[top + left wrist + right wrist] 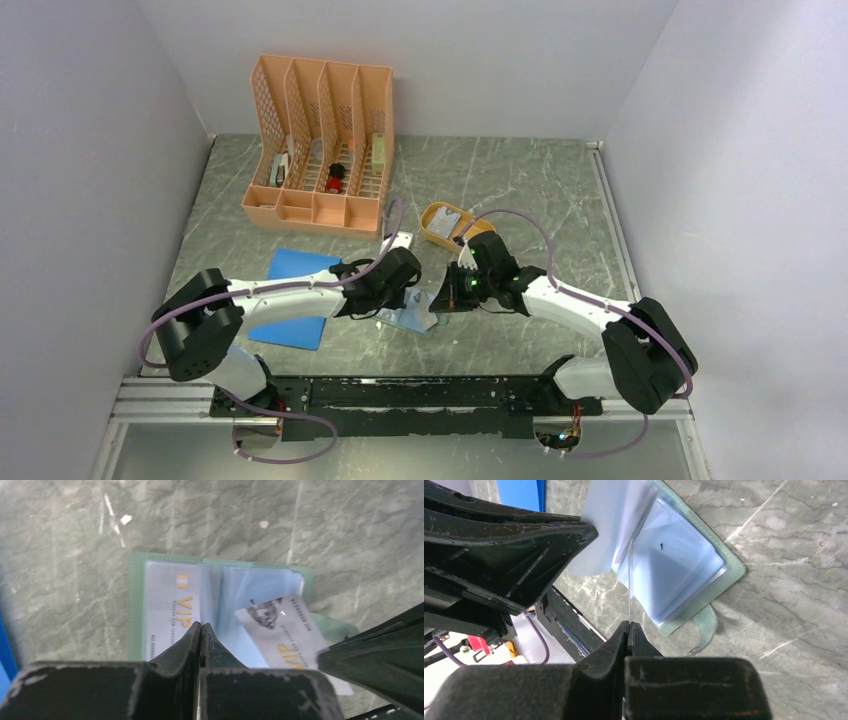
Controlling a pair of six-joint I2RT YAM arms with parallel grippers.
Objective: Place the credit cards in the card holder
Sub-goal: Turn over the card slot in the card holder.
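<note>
- While both pairs of jaws sit pressed together, the sage-green folding card holder (135, 610) lies open on the grey marbled table (350, 530), just ahead of my left gripper (200, 630).
- Its pocket left of those jaws holds a pale grey VIP-printed credit card (172, 605).
- My right gripper (629, 627) pinches a second pale printed credit card (290, 630), tilted over the clear pockets right of the left jaws.
- Whether the left jaws nip a clear leaf, I cannot tell.
- Beyond the right jaws, a mustard-yellow oval tray (428, 225) holds something pale, too small to identify.
</note>
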